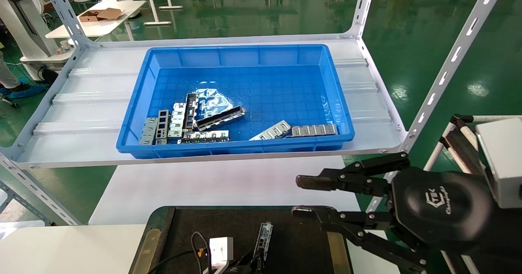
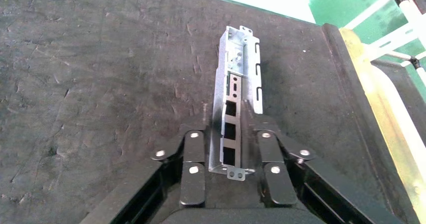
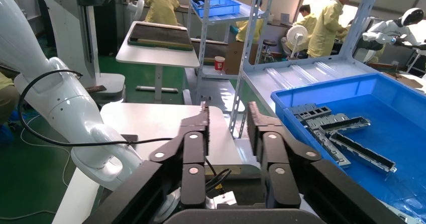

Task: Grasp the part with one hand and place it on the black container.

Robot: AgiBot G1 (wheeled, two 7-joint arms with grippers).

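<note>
The head view's bottom edge cuts off the left gripper [image 1: 248, 264] and the black container's [image 1: 183, 225] near side

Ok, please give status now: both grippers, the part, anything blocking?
Left gripper opening around the part, over the black container. Right gripper open, empty, beside the tray. Nothing in the way.

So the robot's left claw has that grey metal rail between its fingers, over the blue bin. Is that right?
Not quite. The left gripper does have the part between its fingers, but over the black container, not the blue bin. The left wrist view shows the dark tray surface under the rail. The right gripper hangs open beside the tray, holding nothing.
</note>
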